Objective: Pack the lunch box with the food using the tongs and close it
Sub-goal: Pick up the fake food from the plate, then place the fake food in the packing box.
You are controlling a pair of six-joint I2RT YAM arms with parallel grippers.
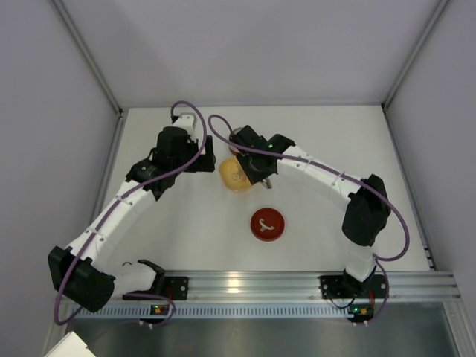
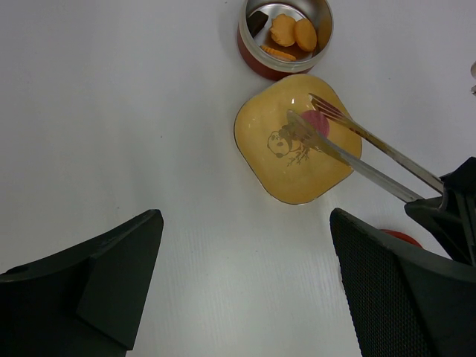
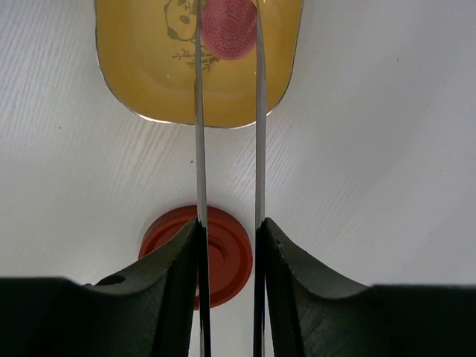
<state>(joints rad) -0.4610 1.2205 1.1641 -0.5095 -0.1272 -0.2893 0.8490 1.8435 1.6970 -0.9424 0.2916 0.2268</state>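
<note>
On white walled tabletop (image 1: 193,238), right tool (image 3: 229,227) grips tongs (image 3: 259,149); left tool (image 2: 245,219) seemingly open.

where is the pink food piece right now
The pink piece lies in the yellow dish at the top of the right wrist view, between the arms of the tongs.

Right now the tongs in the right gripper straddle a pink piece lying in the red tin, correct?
No: the pink piece lies in the yellow dish, not the tin, per the right wrist view. The tongs in the right gripper do straddle it.
</note>
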